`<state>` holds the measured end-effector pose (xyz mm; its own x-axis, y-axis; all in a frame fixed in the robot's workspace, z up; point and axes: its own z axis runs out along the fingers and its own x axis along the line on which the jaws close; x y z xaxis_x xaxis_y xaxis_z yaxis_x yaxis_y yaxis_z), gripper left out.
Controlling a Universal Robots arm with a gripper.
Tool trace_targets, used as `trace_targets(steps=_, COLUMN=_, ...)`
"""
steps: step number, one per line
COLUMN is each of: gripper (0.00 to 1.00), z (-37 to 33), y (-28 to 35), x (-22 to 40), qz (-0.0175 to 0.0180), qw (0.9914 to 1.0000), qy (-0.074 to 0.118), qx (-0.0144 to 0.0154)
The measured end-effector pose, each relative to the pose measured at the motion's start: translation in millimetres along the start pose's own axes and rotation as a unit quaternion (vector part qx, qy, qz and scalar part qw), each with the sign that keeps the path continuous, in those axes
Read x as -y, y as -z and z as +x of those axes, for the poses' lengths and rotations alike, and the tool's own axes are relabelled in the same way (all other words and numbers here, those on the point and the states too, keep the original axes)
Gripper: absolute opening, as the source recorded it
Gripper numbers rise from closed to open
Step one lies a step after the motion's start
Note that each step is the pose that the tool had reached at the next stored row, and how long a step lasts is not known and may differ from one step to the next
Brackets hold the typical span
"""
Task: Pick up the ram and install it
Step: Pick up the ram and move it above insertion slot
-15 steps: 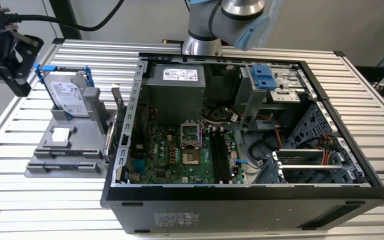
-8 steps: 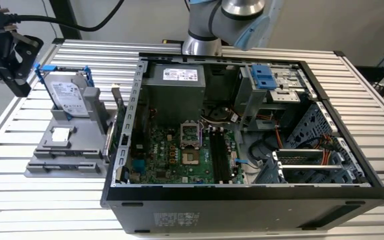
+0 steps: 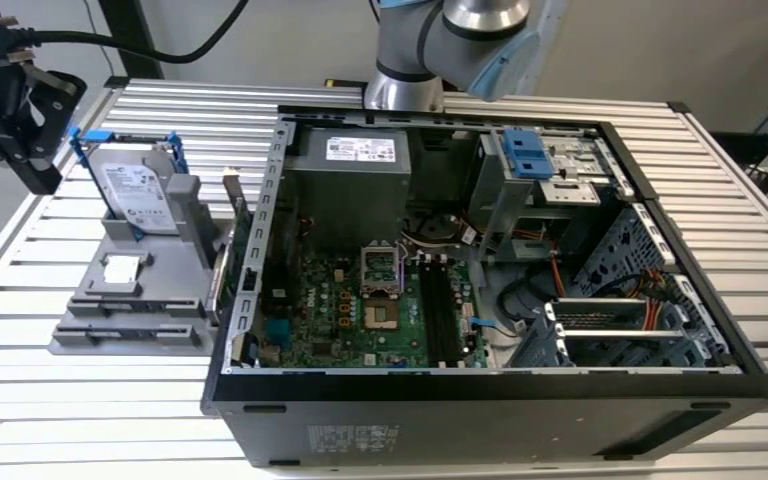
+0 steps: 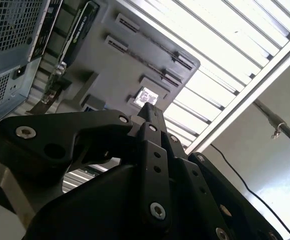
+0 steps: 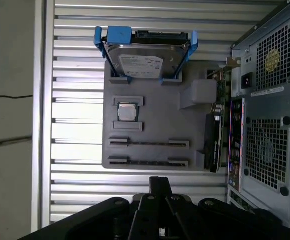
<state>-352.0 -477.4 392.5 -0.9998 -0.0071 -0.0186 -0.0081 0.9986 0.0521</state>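
No print is reading legibly. A white label [image 5: 140, 63] is sitting on the hard drive [image 5: 177, 56], straight ahead of the jaws of the gripper [image 5: 160, 184]. A yellow round sticker [image 5: 272, 59] and a white strip label [image 5: 266, 90] are sitting on the computer case [image 5: 265, 145], beside the jaws.

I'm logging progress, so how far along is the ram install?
Nothing looks done: the motherboard slots look empty. In hand: nothing; the end effector is shut and bare, above the gray tray. Left: pickup and seating.
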Motion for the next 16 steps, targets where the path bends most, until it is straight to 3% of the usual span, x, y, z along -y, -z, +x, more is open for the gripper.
trace_targets(steps=8, gripper=0.00, z=0.0, y=0.0, x=0.1, qz=-0.0001, qw=0.99999, qy=0.004, qx=-0.0002)
trace_targets(steps=13, gripper=0.00, z=0.0, y=0.0, x=0.1, qz=-0.0004, qw=0.99974, qy=0.023, qx=-0.0012)
trace_targets(steps=16, gripper=0.00, z=0.0, y=0.0, x=0.1, qz=-0.0008, qw=0.99916, qy=0.041, qx=-0.0022)
